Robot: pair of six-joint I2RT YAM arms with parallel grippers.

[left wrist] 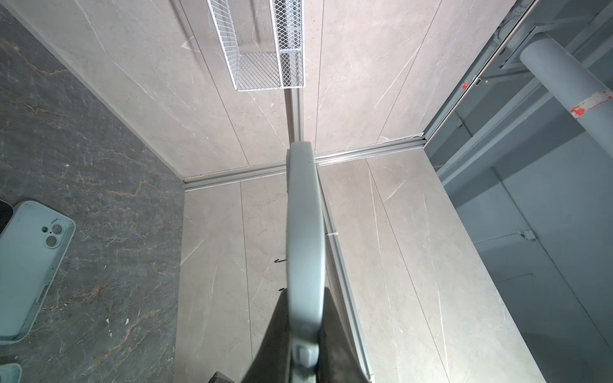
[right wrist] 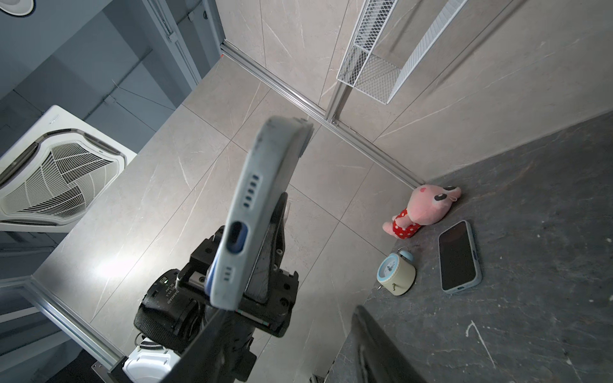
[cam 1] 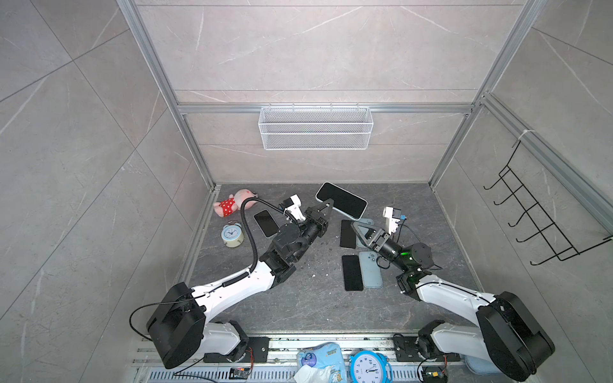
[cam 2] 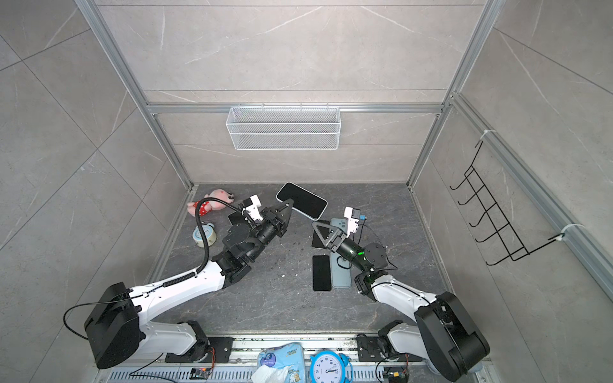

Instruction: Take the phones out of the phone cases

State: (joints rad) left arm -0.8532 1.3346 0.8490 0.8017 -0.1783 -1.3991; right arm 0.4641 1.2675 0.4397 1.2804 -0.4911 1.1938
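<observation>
The phone, black screen up, sits in its pale blue phone case and hangs tilted above the back of the table. My left gripper is shut on one long edge of the phone case. In the right wrist view I see the case's port end, and the phone's far corner juts slightly past the case. My right gripper stands open just below it. One of its fingers reaches up to the case's lower corner; whether they touch I cannot tell.
On the dark table lie a cased phone, two black phones and pale blue cases. A pink plush toy and an alarm clock sit left. A wire basket hangs on the back wall.
</observation>
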